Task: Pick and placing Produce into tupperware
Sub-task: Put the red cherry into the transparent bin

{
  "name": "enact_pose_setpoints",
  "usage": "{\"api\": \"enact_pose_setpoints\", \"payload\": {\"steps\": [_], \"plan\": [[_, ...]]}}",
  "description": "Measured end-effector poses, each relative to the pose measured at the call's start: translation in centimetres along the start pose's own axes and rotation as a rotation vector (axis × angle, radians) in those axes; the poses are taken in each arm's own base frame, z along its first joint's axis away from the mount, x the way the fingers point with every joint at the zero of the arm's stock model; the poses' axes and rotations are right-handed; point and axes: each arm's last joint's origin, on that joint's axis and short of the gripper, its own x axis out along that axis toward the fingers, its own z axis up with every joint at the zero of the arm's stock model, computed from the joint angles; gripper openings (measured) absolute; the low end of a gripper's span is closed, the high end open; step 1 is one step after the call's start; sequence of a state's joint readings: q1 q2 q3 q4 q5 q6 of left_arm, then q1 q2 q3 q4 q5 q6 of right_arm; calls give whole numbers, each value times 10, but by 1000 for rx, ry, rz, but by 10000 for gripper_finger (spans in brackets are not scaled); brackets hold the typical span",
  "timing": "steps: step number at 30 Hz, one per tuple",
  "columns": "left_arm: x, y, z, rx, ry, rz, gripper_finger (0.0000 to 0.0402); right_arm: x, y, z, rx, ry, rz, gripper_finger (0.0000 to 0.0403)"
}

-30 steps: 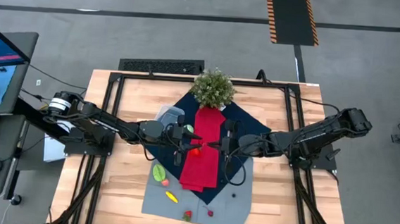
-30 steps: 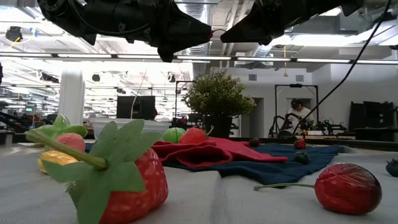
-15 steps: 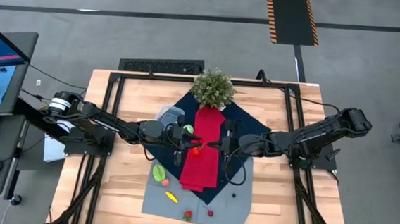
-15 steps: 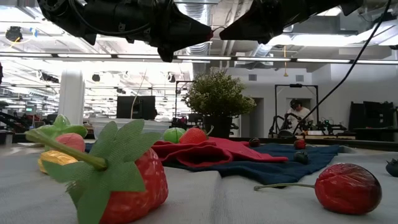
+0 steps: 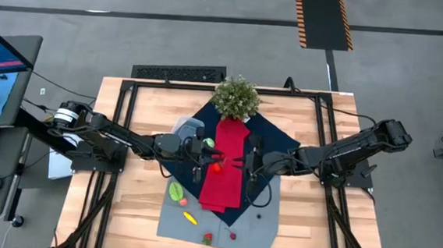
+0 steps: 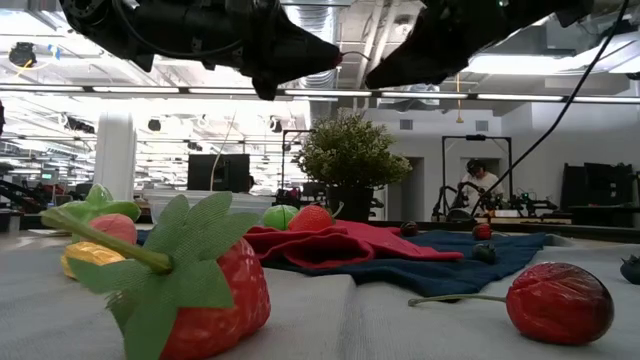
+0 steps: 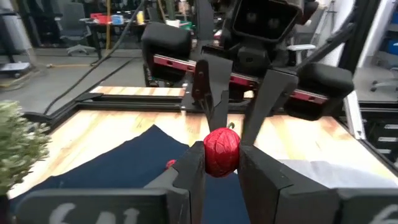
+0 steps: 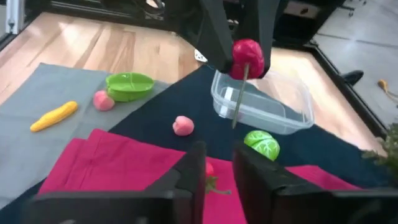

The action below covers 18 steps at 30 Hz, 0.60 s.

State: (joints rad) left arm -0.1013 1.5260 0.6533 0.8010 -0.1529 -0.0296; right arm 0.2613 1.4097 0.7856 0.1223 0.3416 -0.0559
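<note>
Two hands point(image 5: 206, 161) point(image 5: 244, 162), one red berry point(image 7: 221, 151), one tupperware point(image 8: 261, 102)

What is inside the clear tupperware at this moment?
The tupperware looks empty: only the dark blue cloth shows through it. The red berry held by the left gripper hangs before it, and its stem covers a small part.

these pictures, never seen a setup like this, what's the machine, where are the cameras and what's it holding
Two dark robot arms work at a wooden table. One picture looks straight down from overhead, one looks level across the tabletop, and one comes from each arm's wrist. Cloths in red, navy and grey cover the table, with a potted plant, a clear tupperware and toy produce lying about. The left gripper has its jaws shut on a red cherry, held in the air. The right gripper faces it, its jaws apart and holding nothing.
</note>
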Motion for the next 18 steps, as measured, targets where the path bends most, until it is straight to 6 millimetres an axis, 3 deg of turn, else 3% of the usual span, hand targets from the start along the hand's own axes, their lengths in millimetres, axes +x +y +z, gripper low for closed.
{"api": "enact_pose_setpoints", "payload": {"steps": [9,18], "plan": [[-2,11,-10,4,94,363,75,0,0,-10,48,95,2,203],[-13,21,-29,15,225,752,75,-1,1,-13,47,122,2,217]]}}
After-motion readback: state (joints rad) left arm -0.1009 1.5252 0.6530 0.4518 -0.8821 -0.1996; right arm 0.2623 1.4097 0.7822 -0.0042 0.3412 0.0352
